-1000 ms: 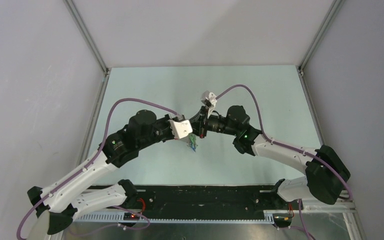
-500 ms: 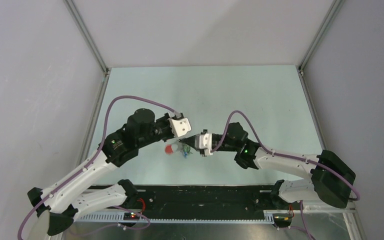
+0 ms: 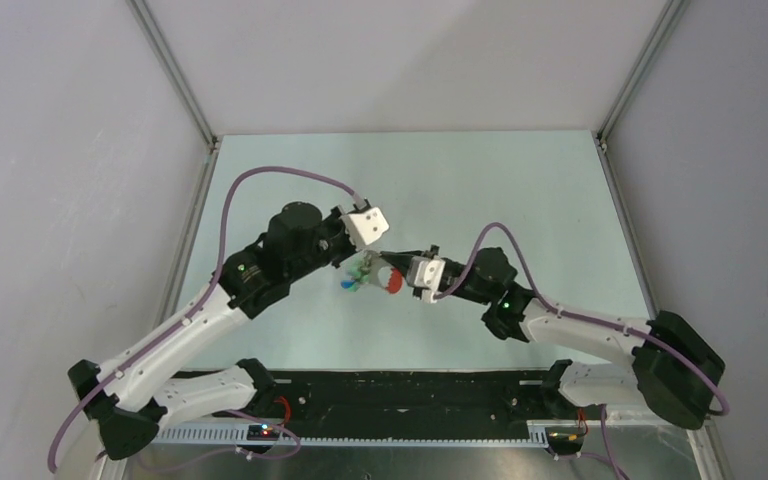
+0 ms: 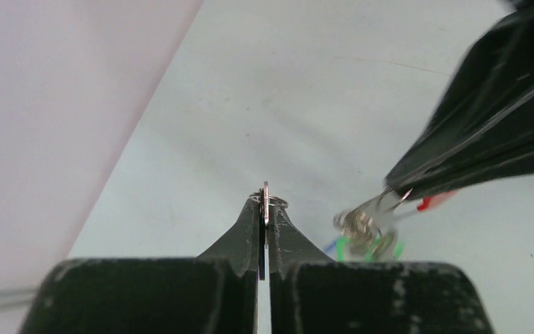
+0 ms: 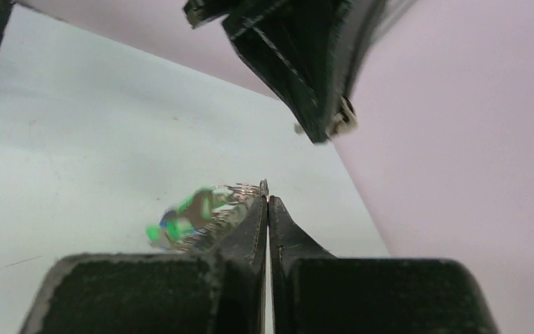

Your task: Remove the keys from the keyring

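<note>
Arms are seen from the overhead camera meeting above a pale table (image 3: 500, 180), with the left gripper (image 3: 362, 260) and the right gripper (image 3: 384, 260) nearly tip to tip near the table's middle. The keys (image 3: 351, 280), a bunch flecked green and blue, are seen just below the left tips. A red key head or tag is beside them, under the right gripper's nose.

From the left wrist, the left gripper (image 4: 264, 203) is shown pinched tight on a thin silver piece (image 4: 266, 193) standing on edge; whether it is a key cannot be told. The right gripper (image 4: 393, 192) is seen at the right, closed, with the keys (image 4: 365, 235) hanging at its tip and a sliver of the red key head or tag just behind.

From the right wrist, the right gripper (image 5: 267, 200) is shown clamped shut, with the blurred keys (image 5: 195, 216) held at its tip. The left gripper (image 5: 322, 133) is seen above and apart, the silver piece (image 5: 345, 117) nipped at its end.
</note>
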Available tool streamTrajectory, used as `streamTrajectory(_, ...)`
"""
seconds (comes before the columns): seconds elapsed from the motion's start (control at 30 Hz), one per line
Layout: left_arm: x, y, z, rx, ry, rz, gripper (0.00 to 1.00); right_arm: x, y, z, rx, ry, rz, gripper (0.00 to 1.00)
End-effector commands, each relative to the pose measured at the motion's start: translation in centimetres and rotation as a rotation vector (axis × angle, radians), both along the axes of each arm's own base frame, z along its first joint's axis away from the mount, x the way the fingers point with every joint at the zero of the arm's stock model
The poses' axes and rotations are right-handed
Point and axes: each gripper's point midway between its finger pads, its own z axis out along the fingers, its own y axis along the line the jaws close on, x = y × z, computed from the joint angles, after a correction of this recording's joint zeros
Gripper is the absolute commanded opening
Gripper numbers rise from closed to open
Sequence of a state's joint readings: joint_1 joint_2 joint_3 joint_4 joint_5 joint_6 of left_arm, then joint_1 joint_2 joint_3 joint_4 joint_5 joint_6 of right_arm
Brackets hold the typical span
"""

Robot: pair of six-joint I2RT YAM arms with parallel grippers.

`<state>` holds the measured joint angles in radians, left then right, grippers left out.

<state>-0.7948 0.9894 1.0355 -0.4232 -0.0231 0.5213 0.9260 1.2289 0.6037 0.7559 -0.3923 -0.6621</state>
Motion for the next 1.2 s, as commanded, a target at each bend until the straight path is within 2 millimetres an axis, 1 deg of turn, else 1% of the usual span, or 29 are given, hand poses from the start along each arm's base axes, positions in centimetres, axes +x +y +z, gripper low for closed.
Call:
streamTrajectory(0.0, 2.8, 0.5, 3.0, -0.114, -0.012, 0.173, 0.00, 1.6, -4.2, 5.6, 0.239, 0.088, -0.149, 0.00)
streamTrajectory(0.1, 3.9, 0.3, 2.8, -0.129, 0.018, 0.223, 0.00, 2.2, -7.2, 6.7, 0.287, 0.154, -0.242, 0.00)
streamTrajectory(0.13, 4.3, -0.2, 2.1, -0.133, 0.044, 0.233, 0.00, 2.0, -8.2, 7.7, 0.321, 0.162, -0.258, 0.00)
streamTrajectory(0.17, 4.6, -0.5, 2.3, -0.146, 0.052, 0.238, 0.00, 2.7, -9.3, 7.6, 0.328, 0.185, -0.318, 0.00)
streamTrajectory(0.2, 5.0, -1.3, 1.5, -0.167, 0.093, 0.251, 0.00, 2.5, -10.5, 8.7, 0.367, 0.183, -0.340, 0.00)
streamTrajectory(0.23, 5.4, -1.8, 1.8, -0.195, 0.108, 0.259, 0.00, 3.4, -11.9, 8.8, 0.393, 0.199, -0.418, 0.00)
streamTrajectory(0.27, 5.9, -3.1, 0.6, -0.218, 0.169, 0.263, 0.00, 3.3, -13.2, 9.9, 0.444, 0.204, -0.451, 0.00)
streamTrajectory(0.3, 6.6, -4.7, -0.3, -0.227, 0.212, 0.249, 0.00, 4.3, -15.1, 10.2, 0.493, 0.219, -0.546, 0.00)
streamTrajectory(0.33, 6.8, -5.5, -0.9, -0.261, 0.258, 0.261, 0.00, 4.5, -16.9, 11.0, 0.548, 0.231, -0.616, 0.00)
streamTrajectory(0.4, 8.2, -8.1, -2.8, -0.300, 0.342, 0.275, 0.00, 4.7, -19.1, 11.9, 0.581, 0.220, -0.692, 0.00)
streamTrajectory(0.43, 9.3, -9.7, -4.0, -0.305, 0.375, 0.274, 0.00, 4.8, -19.7, 12.1, 0.585, 0.215, -0.717, 0.00)
streamTrajectory(0.47, 9.9, -10.7, -4.6, -0.326, 0.411, 0.283, 0.00, 4.7, -20.7, 12.4, 0.590, 0.209, -0.755, 0.00)
streamTrajectory(0.5, 11.0, -12.5, -5.5, -0.333, 0.438, 0.271, 0.00, 4.7, -21.2, 12.6, 0.598, 0.207, -0.774, 0.00)
streamTrajectory(0.53, 11.4, -13.6, -5.9, -0.352, 0.467, 0.266, 0.00, 4.6, -22.1, 13.0, 0.618, 0.203, -0.805, 0.00)
streamTrajectory(0.57, 12.5, -15.5, -6.7, -0.360, 0.491, 0.248, 0.00, 4.5, -22.6, 13.3, 0.628, 0.199, -0.819, 0.00)
streamTrajectory(0.6, 13.0, -16.5, -6.8, -0.380, 0.511, 0.245, 0.00, 4.1, -23.5, 13.8, 0.656, 0.197, -0.839, 0.00)
streamTrajectory(0.63, 14.1, -18.3, -7.0, -0.397, 0.524, 0.225, 0.00, 4.0, -23.9, 14.0, 0.666, 0.196, -0.848, 0.00)
streamTrajectory(0.67, 14.6, -19.2, -7.0, -0.417, 0.538, 0.225, 0.00, 3.7, -24.7, 14.4, 0.690, 0.193, -0.867, 0.00)
streamTrajectory(0.7, 15.7, -20.7, -7.1, -0.441, 0.549, 0.213, 0.00, 3.5, -25.1, 14.6, 0.698, 0.190, -0.875, 0.00)
streamTrajectory(0.73, 16.1, -21.4, -7.0, -0.452, 0.552, 0.207, 0.00, 3.2, -25.8, 14.9, 0.714, 0.189, -0.891, 0.00)
streamTrajectory(0.77, 17.1, -22.7, -7.0, -0.476, 0.557, 0.201, 0.00, 2.8, -26.4, 15.3, 0.731, 0.183, -0.896, 0.00)
streamTrajectory(0.83, 18.3, -24.4, -7.0, -0.520, 0.569, 0.197, 0.00, 2.3, -27.5, 15.7, 0.748, 0.176, -0.924, 0.00)
streamTrajectory(0.87, 18.7, -25.3, -5.6, -0.557, 0.563, 0.169, 0.00, 2.2, -28.0, 15.7, 0.757, 0.176, -0.942, 0.00)
streamTrajectory(0.9, 19.2, -26.2, -7.1, -0.574, 0.599, 0.175, 0.00, 1.8, -28.5, 16.0, 0.770, 0.167, -0.948, 0.00)
streamTrajectory(1.0, 19.8, -29.2, -7.8, -0.658, 0.666, 0.113, 0.00, 1.3, -29.6, 16.4, 0.789, 0.152, -0.975, 0.00)
streamTrajectory(1.07, 19.9, -30.2, -8.4, -0.708, 0.705, 0.104, 0.01, 1.1, -30.0, 16.5, 0.792, 0.141, -0.987, 0.00)
streamTrajectory(1.1, 19.9, -30.4, -8.6, -0.724, 0.722, 0.107, 0.04, 1.1, -30.2, 16.5, 0.789, 0.137, -0.994, 0.00)
streamTrajectory(1.13, 19.9, -30.7, -9.1, -0.726, 0.729, 0.103, 0.16, 1.1, -30.3, 16.5, 0.787, 0.135, -0.999, 0.00)
streamTrajectory(1.17, 19.9, -30.7, -9.3, -0.723, 0.734, 0.100, 0.20, 1.0, -30.4, 16.5, 0.788, 0.135, -1.005, 0.00)
